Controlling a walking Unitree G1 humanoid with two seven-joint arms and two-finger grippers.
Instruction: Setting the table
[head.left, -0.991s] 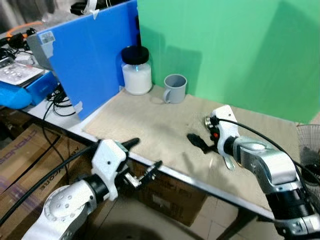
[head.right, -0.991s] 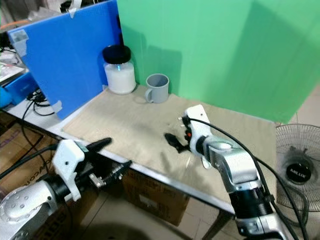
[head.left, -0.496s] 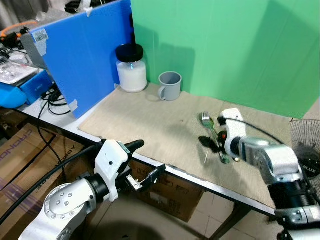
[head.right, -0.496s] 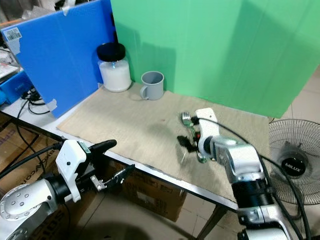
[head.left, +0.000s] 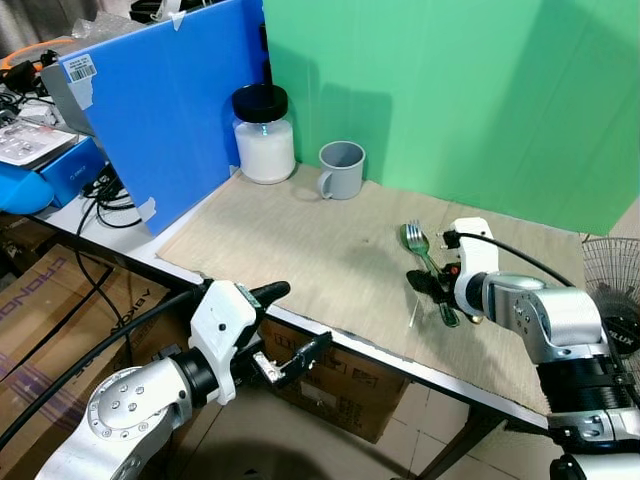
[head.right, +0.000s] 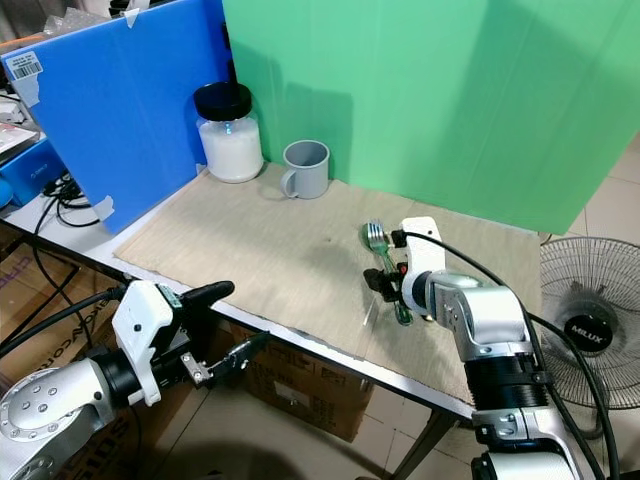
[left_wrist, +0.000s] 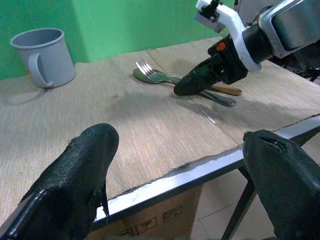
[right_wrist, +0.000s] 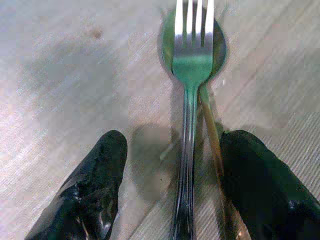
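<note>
Left eye view: my right tool (head.left: 428, 285) sits low on the surface (head.left: 300, 250), at 4 o'clock from the grey mug (head.left: 341, 170), spread wide astride the fork (head.left: 418, 246) and spoon (head.left: 409, 236). My left tool (head.left: 290, 322) hangs wide off the surface's near edge.

Left wrist view: the fork lies on the spoon, at 3 o'clock from the mug.

Right wrist view: fork stacked on spoon bowl, handles between my fingers (right_wrist: 90, 192), touching neither.

Metal fork (right_wrist: 191, 75) flat atop spoon (right_wrist: 218, 47), tines over its bowl, on beige mat (head.left: 300, 250).
</note>
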